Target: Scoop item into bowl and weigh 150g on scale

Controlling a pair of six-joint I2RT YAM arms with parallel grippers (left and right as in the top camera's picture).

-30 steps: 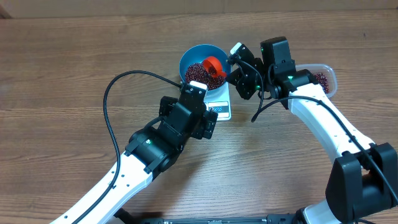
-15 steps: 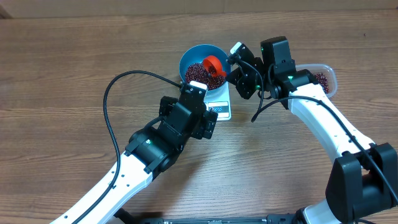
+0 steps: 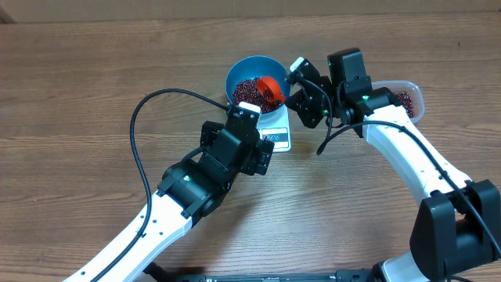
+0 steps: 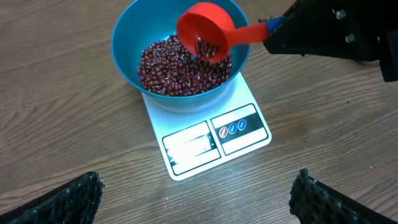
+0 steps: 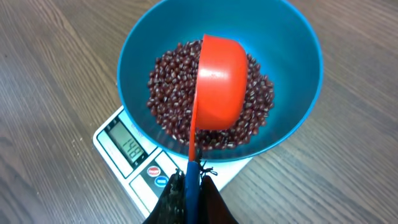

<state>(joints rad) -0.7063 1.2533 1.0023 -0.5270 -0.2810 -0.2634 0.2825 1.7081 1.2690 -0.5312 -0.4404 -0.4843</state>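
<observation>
Hovering on the near-left side of the scale, my left gripper has its fingers spread wide with nothing between them. I judge it sits there so its wrist camera looks down on the weighing while touching nothing that could disturb the reading. The scale lies flat on the table with the bowl resting on its platform, so whatever lands inside gets weighed. The beans heap in the bowl's bottom. Just above them the scoop is tipped on its side over the heap with a few beans in its cup, which suits trickling in small amounts. My right gripper is clamped tight on the scoop's handle. Farther right, the tub holds more beans within reach.
</observation>
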